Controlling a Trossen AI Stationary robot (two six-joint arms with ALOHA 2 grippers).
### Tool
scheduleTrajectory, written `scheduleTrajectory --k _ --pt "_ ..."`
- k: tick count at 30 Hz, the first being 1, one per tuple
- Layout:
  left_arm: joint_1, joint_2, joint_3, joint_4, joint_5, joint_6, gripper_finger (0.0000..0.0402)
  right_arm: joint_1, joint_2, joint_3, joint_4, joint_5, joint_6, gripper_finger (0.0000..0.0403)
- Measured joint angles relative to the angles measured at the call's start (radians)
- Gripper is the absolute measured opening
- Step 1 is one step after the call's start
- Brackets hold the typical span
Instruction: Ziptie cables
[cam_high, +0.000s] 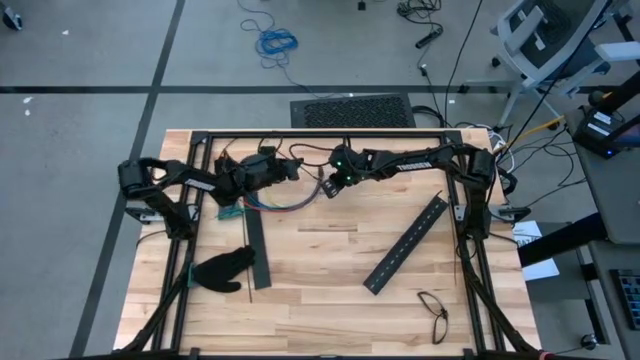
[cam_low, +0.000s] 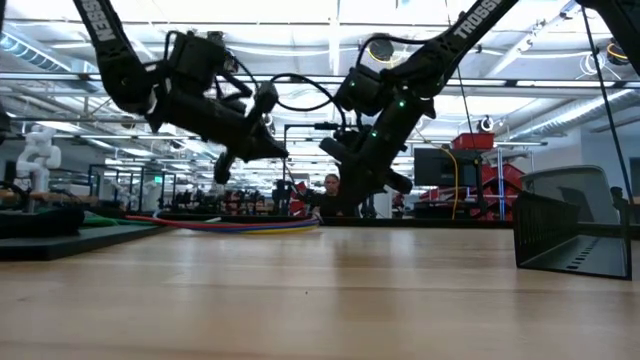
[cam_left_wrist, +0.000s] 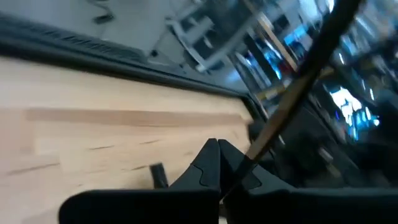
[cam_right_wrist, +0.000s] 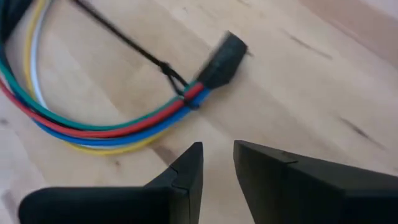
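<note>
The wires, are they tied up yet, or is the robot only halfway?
Nearly done, it seems. A thin dark ziptie is looped around the coloured wires near one end. The left pincer is shut on a thin dark strip, likely the ziptie's tail. The right pincer hangs just above the wires, slightly open and holding nothing. Left to do: possibly pulling the loop tighter; how snug it is cannot be seen.

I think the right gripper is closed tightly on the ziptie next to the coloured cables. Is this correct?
Not quite. The right gripper is next to the coloured cables and the ziptie, but it is open, with a gap between its fingers, and holds nothing. The right wrist view shows this.
</note>
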Motion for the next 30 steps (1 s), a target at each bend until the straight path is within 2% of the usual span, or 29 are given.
scheduleTrajectory --k 6,9,11,16,19,23,27,30 --pt "-0.035 -0.148 0.000 -0.196 0.142 0.251 0.0000 -0.031 0.000 0.000 0.055 -0.005 -0.150 0.0087" --pt "-0.057 -0.225 0.000 -0.315 0.193 0.344 0.0000 -0.067 0.000 0.000 0.087 -0.095 -0.227 0.0087" --pt "-0.072 -0.273 0.000 -0.411 0.203 0.404 0.0000 -0.094 0.000 0.000 0.087 -0.149 -0.270 0.0087" --pt "-0.099 -0.345 0.000 -0.608 0.204 0.490 0.0000 -0.171 -0.021 0.000 0.080 -0.157 -0.340 0.0087" --pt "-0.124 -0.364 0.000 -0.619 0.208 0.541 0.0000 -0.221 -0.029 0.018 0.067 -0.194 -0.402 0.0087" --pt "-0.158 -0.370 0.000 -0.557 0.211 0.589 0.0000 -0.263 -0.014 0.055 0.014 -0.358 -0.420 0.0087" --pt "-0.183 -0.370 0.006 -0.546 0.250 0.683 0.0000 -0.247 -0.006 0.056 -0.045 -0.403 -0.476 0.0087" --pt "-0.195 -0.369 0.008 -0.556 0.294 0.769 0.0000 -0.220 -0.007 0.057 -0.045 -0.478 -0.526 0.0087"
